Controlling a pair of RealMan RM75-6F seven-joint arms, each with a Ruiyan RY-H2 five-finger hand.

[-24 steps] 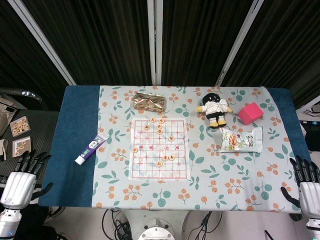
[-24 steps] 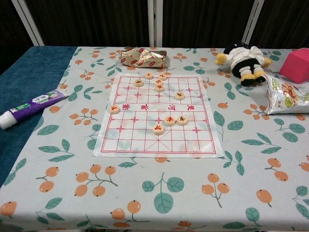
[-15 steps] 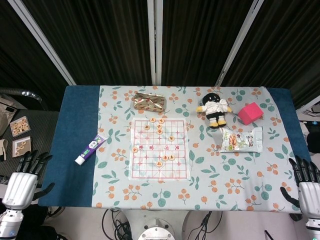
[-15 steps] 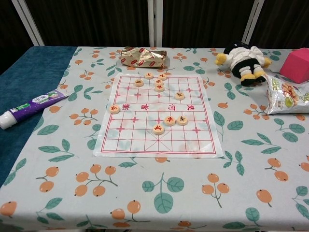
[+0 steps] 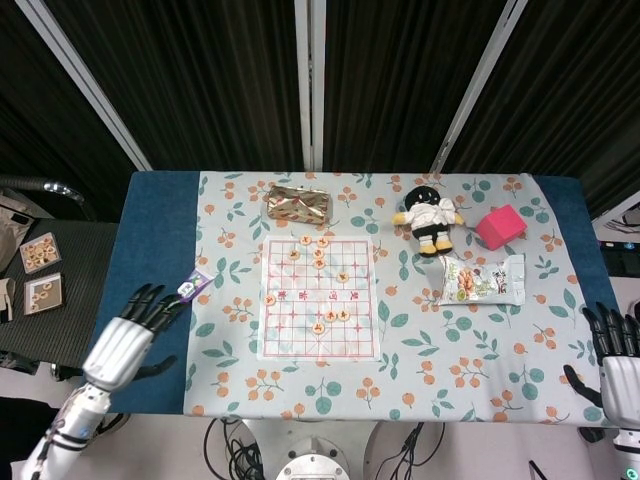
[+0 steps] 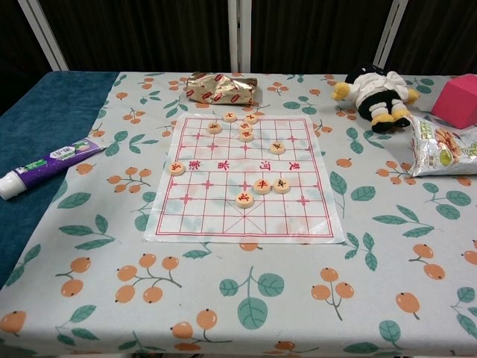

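Now the left hand (image 5: 128,335) hovers spread-fingered over the toothpaste tube (image 5: 192,285), while the right hand (image 5: 618,365) rests spread, holding nothing.

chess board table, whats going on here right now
Neither hand holds anything. The left hand is open above the blue cloth, its fingertips over the toothpaste tube. The right hand is open at the table's right edge, near nothing. The chess board, with a few round pieces on it, lies mid-table, with a gold packet, plush toy, pink block and snack bag around it.
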